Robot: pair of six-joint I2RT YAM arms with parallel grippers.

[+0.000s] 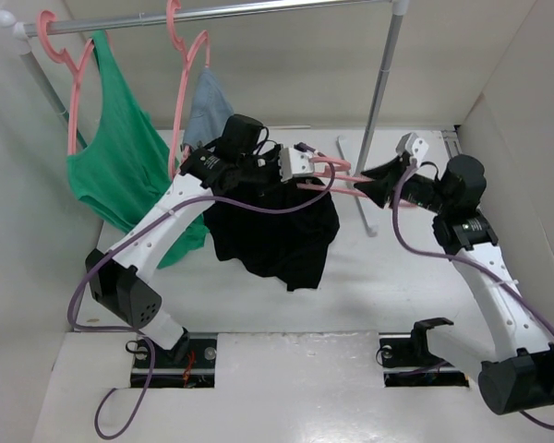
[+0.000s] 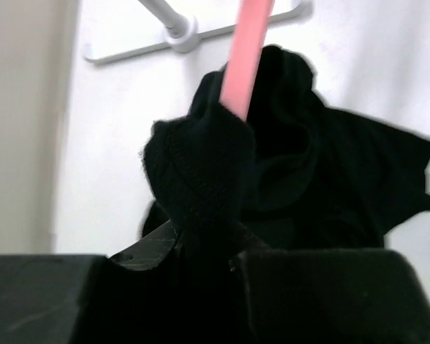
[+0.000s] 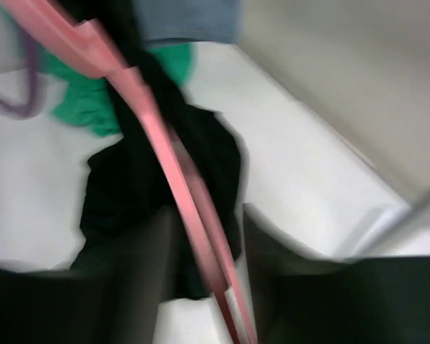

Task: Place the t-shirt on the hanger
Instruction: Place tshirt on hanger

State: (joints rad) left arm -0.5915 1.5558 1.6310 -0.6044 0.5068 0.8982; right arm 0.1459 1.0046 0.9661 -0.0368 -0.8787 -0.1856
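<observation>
Threading step: t-shirt [image 1: 277, 231] partly draped over hanger [image 1: 337, 178], both held up over counter [image 1: 397, 268].
Left hand [image 1: 294, 164] clenched on bunched black cloth at one hanger shoulder; right hand [image 1: 380, 189] is opening around the hanger's other end. Next move probably needs cloth drawn along the pink arm until the neck seats. Left wrist view shows the pinch right beside the bar, which top view hides. Right wrist view is blurred, bar running between fingers [image 3: 140, 279].
</observation>
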